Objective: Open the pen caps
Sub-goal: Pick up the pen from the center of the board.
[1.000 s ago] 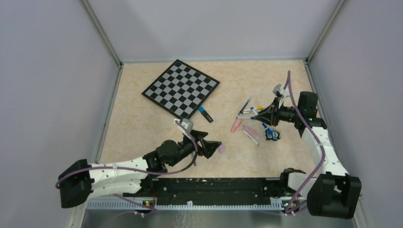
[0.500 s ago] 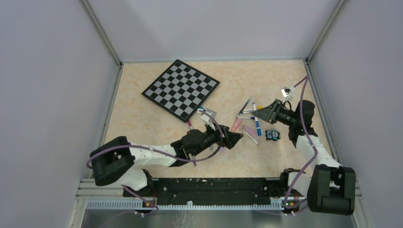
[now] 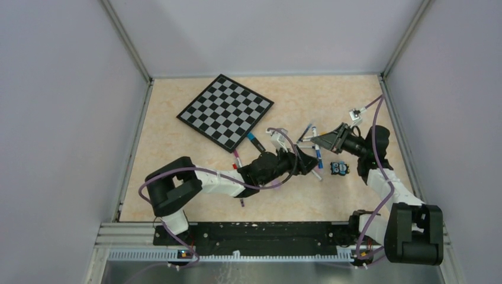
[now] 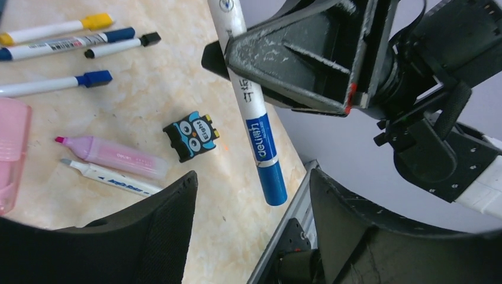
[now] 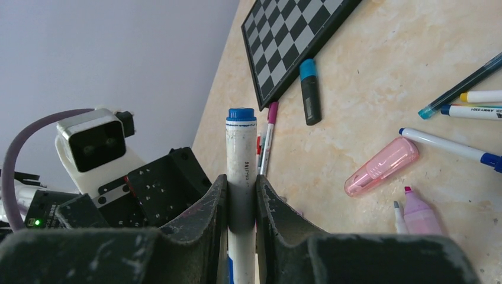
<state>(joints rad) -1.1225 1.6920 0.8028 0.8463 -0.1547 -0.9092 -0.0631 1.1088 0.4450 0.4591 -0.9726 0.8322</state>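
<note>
Colour rundown: the white pen (image 4: 253, 100) is sporting a blue cap (image 4: 273, 186) plus a blue label band with white lettering. The board (image 3: 225, 110) is showing off a black-and-white checker pattern, and the table (image 3: 308, 94) is looking beige with marbled swirls. The little owl figure (image 4: 191, 135) is wearing black and blue with tiny yellow bits. One highlighter (image 4: 115, 156) is glowing pale pink with a magenta tip, and a rounded piece (image 5: 382, 167) is looking see-through pink. The thin white pens are flashing a yellow cap (image 4: 97, 21), a navy cap (image 4: 97, 78) and a black cap (image 4: 150, 39). The black marker (image 5: 311, 100) is rocking a teal cap (image 5: 307, 69).

Left gripper (image 3: 309, 163) near right gripper (image 3: 324, 141), pen (image 3: 319, 155) between, checkered board (image 3: 225, 111)
</note>
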